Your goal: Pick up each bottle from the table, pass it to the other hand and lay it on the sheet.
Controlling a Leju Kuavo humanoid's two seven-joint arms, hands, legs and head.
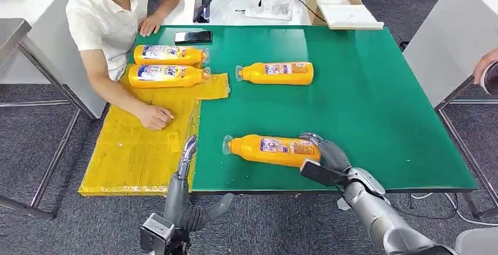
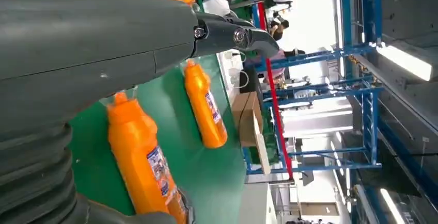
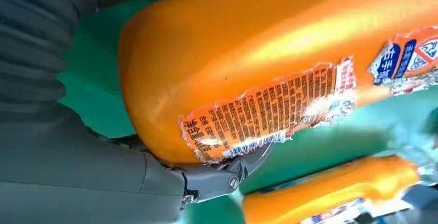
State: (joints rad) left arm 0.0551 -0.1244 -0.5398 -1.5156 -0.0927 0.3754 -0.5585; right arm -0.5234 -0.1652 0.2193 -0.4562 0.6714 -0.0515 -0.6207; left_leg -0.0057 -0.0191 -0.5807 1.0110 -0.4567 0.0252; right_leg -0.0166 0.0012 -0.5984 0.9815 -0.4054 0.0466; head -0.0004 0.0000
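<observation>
The near orange bottle (image 1: 270,149) (image 2: 144,167) (image 3: 258,43) lies on the green table (image 1: 376,102), cap pointing left. My right hand (image 1: 322,156) (image 3: 77,172) grips its base, fingers along the far side and thumb on the near side. A second bottle (image 1: 279,73) (image 2: 205,108) (image 3: 330,193) lies farther back, mid-table. Two more bottles (image 1: 167,54) (image 1: 164,76) lie side by side on the far end of the yellow sheet (image 1: 135,149). My left hand (image 1: 188,190) (image 2: 103,43) is open and holds nothing; it stands at the table's front edge, left of the near bottle, fingers pointing up.
A person sits at the table's left side, one hand (image 1: 155,116) resting on the sheet. A phone (image 1: 192,36) lies at the table's far edge. A cardboard box (image 1: 337,2) stands on the white table behind. Another person's hand (image 1: 487,70) shows at the right edge.
</observation>
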